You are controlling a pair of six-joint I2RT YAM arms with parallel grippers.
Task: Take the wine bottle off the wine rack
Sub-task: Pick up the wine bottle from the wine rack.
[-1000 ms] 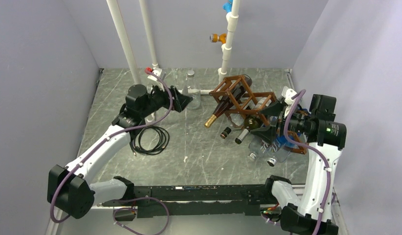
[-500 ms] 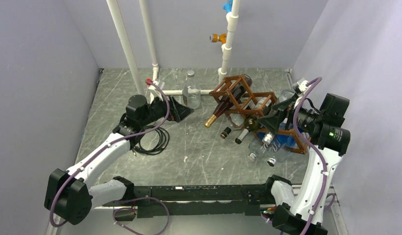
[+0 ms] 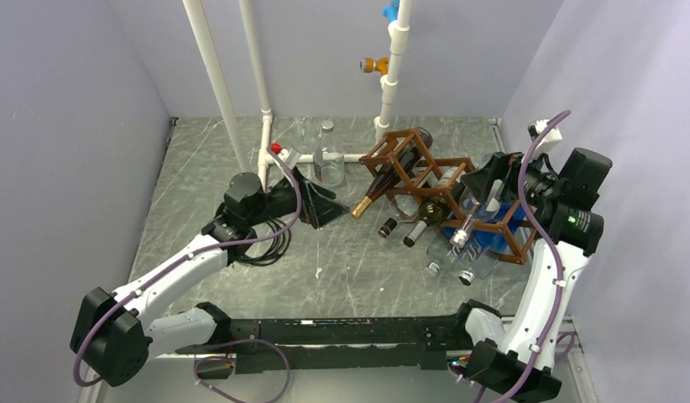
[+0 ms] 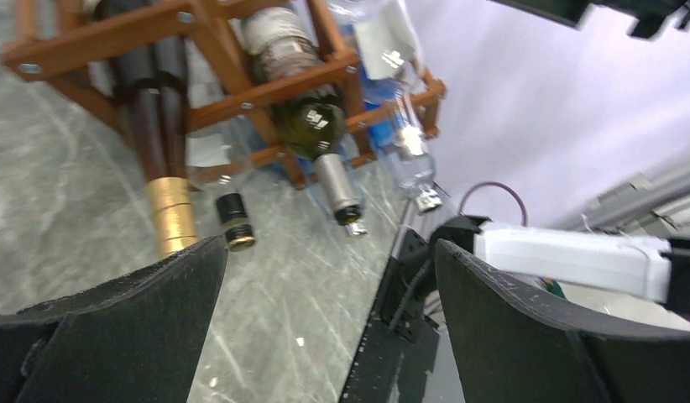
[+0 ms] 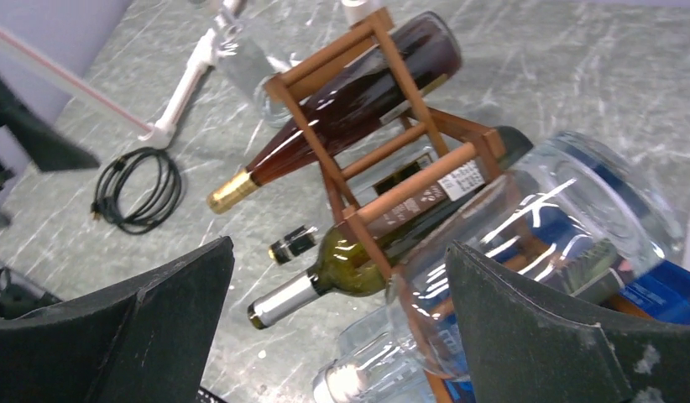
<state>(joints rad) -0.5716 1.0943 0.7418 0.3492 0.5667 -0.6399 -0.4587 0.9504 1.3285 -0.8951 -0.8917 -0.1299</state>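
A: State of the left tool [image 4: 329,252]?
B: Fingers apart, nothing between them. The wine rack [image 4: 274,86] stands ahead of it on the worktop [image 4: 73,193], untouched.
A: And the right tool [image 5: 340,248]?
B: Fingers apart, empty, hovering above the rack's end. A clear bottle [image 5: 535,218] lies just beneath it.
A: Where is the wine bottle [image 5: 358,96]?
B: In the rack's top cell, ahead of the right tool, with its gold-foil neck sloping down. A green bottle [image 5: 358,260] lies one tier lower.
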